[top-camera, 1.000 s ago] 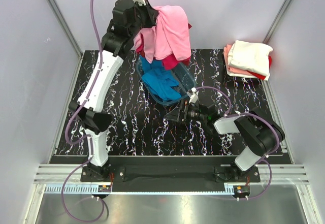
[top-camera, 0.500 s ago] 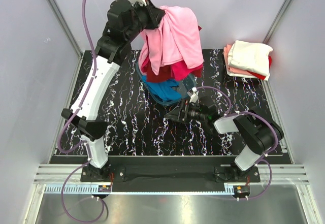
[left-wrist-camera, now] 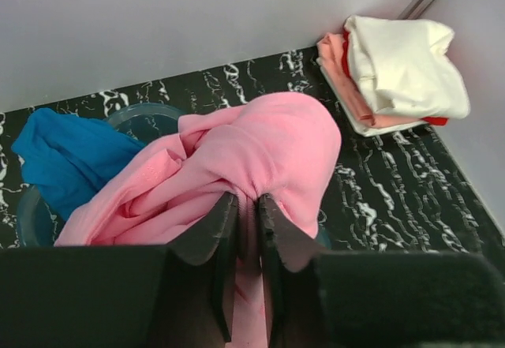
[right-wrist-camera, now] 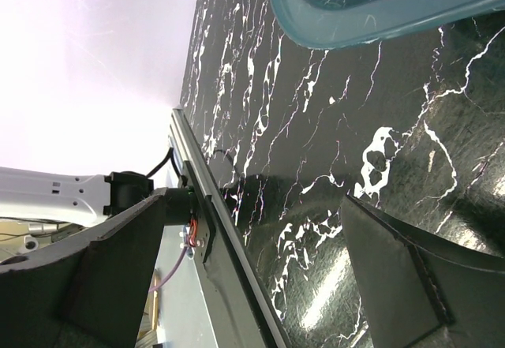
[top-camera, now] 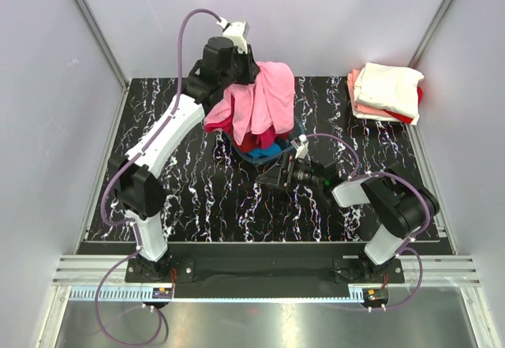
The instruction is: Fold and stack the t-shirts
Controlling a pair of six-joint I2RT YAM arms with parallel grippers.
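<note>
The left gripper (left-wrist-camera: pixel 247 202) pinches a bunch of the pink shirt (left-wrist-camera: pixel 260 147). Its jaws are almost closed, with only the cloth between them. The shirt hangs from that one pinch, draped in loose folds over the basin (left-wrist-camera: pixel 146 115) at the middle of the table (top-camera: pixel 189 174).

Under the folds, a blue shirt (left-wrist-camera: pixel 67 155) lies crumpled in the basin. Under the pink hem a darker red shirt (top-camera: pixel 254 139) shows, and we cannot tell whether it is caught up in the hanging cloth. To the right, the right gripper (right-wrist-camera: pixel 252 206) holds nothing, its jaws spread wide, low over the table just beside the basin's near rim. In the far right corner sits the stack (top-camera: pixel 385 94) of folded shirts, cream on top.

We judge the main risk to be the small grip. A pinch on bunched cloth could slip, dropping the shirt back in a heap. If the red shirt is snagged, it could be dragged out too, or the basin could be tugged along. The hanging folds also hide where the sleeves and hem lie, so laying it flat may go crooked.

The left arm reaches forward from its base, elbow out to the left, wrist high above the basin and tipped nearly level. The right arm is folded low, its forearm stretched leftward toward the basin.
</note>
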